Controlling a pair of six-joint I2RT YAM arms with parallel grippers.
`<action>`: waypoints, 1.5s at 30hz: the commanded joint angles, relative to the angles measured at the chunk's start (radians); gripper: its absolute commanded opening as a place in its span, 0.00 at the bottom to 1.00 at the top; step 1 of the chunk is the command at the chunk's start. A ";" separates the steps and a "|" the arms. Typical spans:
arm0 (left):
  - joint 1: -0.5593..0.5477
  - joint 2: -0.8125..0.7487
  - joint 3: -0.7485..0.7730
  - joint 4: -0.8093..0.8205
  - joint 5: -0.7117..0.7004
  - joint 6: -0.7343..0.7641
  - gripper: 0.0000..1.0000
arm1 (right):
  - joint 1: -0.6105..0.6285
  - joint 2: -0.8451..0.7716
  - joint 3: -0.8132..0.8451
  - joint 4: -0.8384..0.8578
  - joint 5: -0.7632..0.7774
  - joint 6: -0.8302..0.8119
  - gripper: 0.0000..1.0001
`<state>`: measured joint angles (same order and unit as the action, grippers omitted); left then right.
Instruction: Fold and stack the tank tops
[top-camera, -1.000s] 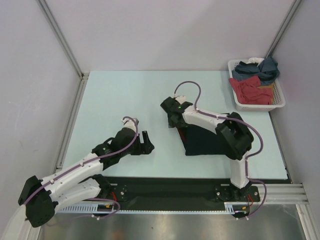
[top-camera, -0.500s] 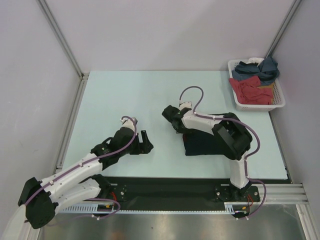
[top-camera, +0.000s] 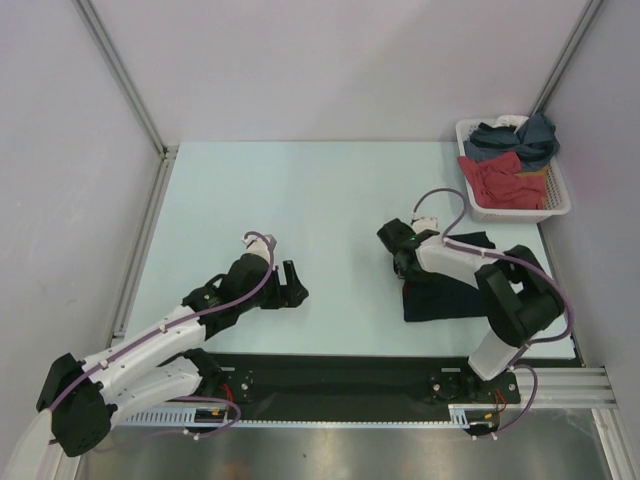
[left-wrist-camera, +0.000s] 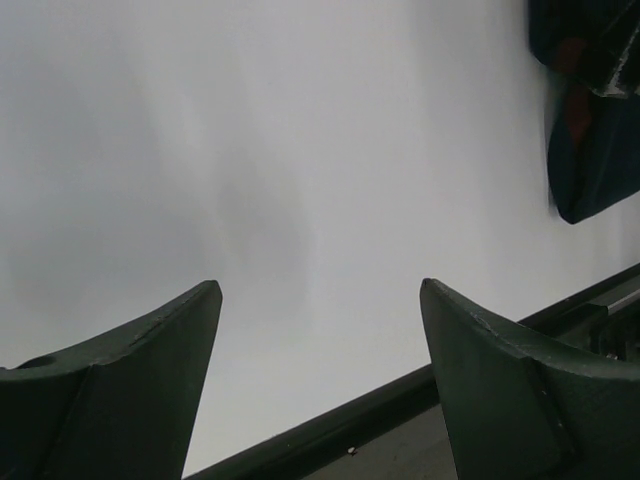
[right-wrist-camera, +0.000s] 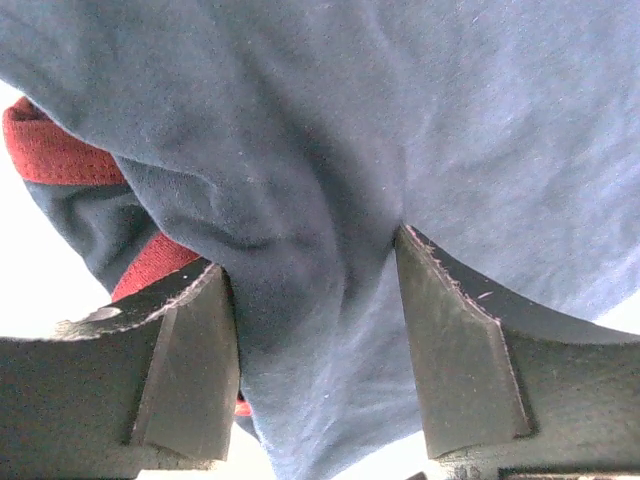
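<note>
Table (top-camera: 250, 200): 1, pale, takes up most of the top view. Navy tank top (top-camera: 455, 295) lies bunched on it, R of centre near the front edge. Its long axis runs roughly L-R, though it's hard to be sure with the R arm over it.

Basket (top-camera: 562, 205): 1, far R corner, close to the navy top. In it: slate-blue tank top (top-camera: 535, 135), red garment (top-camera: 505, 180), and a bit of white garment (top-camera: 512, 121). So 2 tank tops total, 1 on the table and 1 in the basket.

Key relation: right gripper (top-camera: 403, 262) sits at the navy top's L edge, w/ the rest of the cloth stretching away to its R. Jaws are partway in, astride a raised ridge of navy cloth that touches both fingers. Can't tell if the pinch is firm.

Left gripper (top-camera: 292, 284) is wide open, holds nothing, and is over bare table well L of the top, so the R arm is far nearer.

Red trim (right-wrist-camera: 45, 150) shows beside the ridge, so probably an armhole or neck edge.
</note>
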<state>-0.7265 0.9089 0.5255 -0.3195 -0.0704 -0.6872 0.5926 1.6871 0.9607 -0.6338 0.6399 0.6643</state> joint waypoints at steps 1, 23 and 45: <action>0.007 -0.015 0.010 0.013 0.015 0.020 0.86 | -0.088 -0.078 -0.072 0.002 -0.087 -0.066 0.62; 0.007 -0.036 0.007 0.002 0.024 0.035 0.86 | -0.313 -0.020 -0.050 0.074 0.128 -0.380 0.59; 0.009 0.057 0.109 -0.039 -0.034 0.063 0.86 | -0.189 -0.294 0.076 0.026 -0.256 -0.397 0.88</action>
<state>-0.7261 0.9539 0.5663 -0.3534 -0.0643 -0.6460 0.4358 1.4811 0.9550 -0.6163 0.5053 0.2832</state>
